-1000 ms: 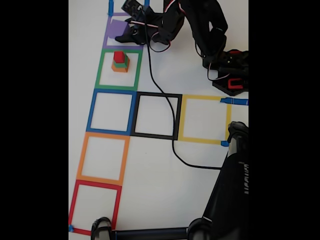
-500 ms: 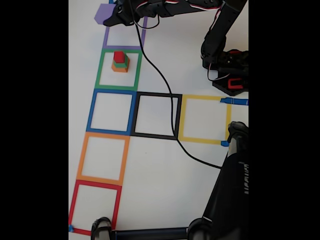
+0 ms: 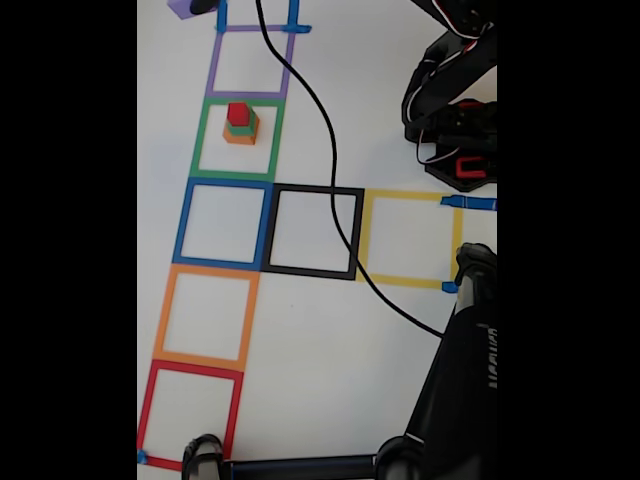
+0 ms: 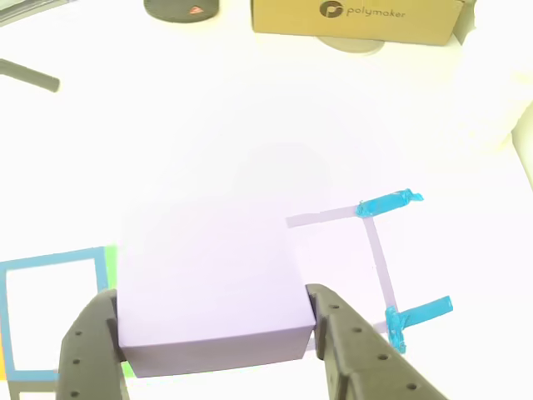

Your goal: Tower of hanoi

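Purple cube (image 4: 208, 283) clamped between my claw (image 4: 212, 333) fingers, lifted off the surface (image 4: 250, 125). Orange cube (image 3: 240, 136), green, red stacked inside green tape square (image 3: 198, 140).

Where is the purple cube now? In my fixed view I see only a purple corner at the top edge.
Observer: In the other view the purple cube sits between the two jaws, one pressed on each side face.
Operator: Is another cube on top of it?
Observer: No, its top face is bare.
Operator: What lies beyond it?
Observer: A cardboard box stands far behind, well apart from the cube.
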Controlling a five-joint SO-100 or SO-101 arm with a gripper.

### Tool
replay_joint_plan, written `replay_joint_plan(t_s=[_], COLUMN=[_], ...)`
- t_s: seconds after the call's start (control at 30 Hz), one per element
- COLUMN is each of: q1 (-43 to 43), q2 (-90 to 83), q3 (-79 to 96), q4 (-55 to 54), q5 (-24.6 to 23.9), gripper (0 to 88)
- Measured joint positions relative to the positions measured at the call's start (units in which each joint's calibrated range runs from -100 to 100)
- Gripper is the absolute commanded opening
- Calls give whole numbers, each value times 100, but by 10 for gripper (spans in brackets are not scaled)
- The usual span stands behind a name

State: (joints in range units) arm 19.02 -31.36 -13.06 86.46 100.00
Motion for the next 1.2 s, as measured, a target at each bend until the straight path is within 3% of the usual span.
replay_joint_plan(t_s=[0.1,0.3,0.67,0.93,1.2], q1=[-328,-1100,-2212,-2926,-3230], q2=[-220,-684,-1680,-2060,-1621], q3=[-637,-753,1036,3603,6498], q4=[717,1088,500,-1330,-4659], q5=[0,0,0,0,-18], gripper=[96,95,93,95,100])
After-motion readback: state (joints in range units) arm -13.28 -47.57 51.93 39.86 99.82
